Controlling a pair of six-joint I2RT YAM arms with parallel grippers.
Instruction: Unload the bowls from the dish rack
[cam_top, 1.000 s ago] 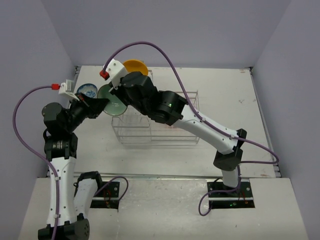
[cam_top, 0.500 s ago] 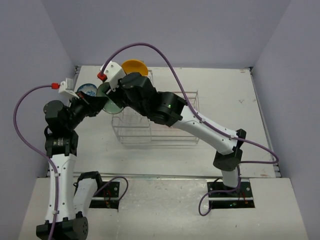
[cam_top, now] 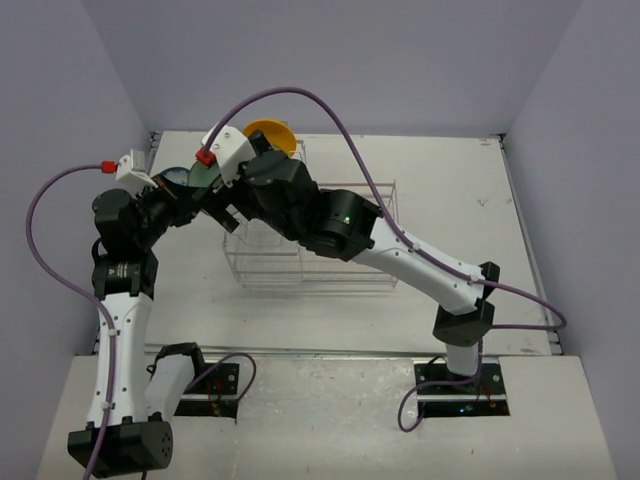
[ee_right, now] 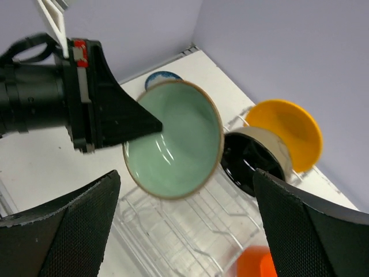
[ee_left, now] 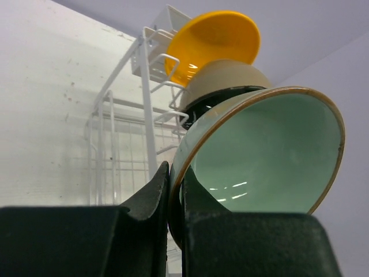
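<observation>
Compared with a second ago, we see the right tool (ee_right: 185, 173) go from a narrow pinch at the mint-green bowl (ee_right: 173, 141) to a wide spread. Its two black, mesh-textured fingers (ee_right: 63, 231) now stand far apart on either side of the bowl and touch nothing. From above, the bowl that showed plainly between the two wrists is now mostly hidden under the right wrist, and the left arm sits a little nearer the far-left corner of the table (cam_top: 440, 180).

The left tool (ee_left: 174, 170) is clamped narrow on the mint-green bowl's rim, one black finger inside and one outside. We find the bowl in the air, tipped on its side by the left end of the dish rack (cam_top: 330, 270), with its glossy pale interior and thin tan rim turned toward the right wrist camera.

Behind it, the yellow bowl (ee_left: 216, 40) stands on edge in the tall slotted section of the white wire rack. Just beside it is a bowl (ee_right: 248, 158) with a matte beige outside and a shiny black inside, also on edge. The orange-red bowl (ee_right: 259, 262) shows only as a sliver at the picture's lower edge, among the rack's wires. The blue-and-white patterned bowl (ee_right: 161, 77) rests on the table beyond the left wrist, apart from the rack.
</observation>
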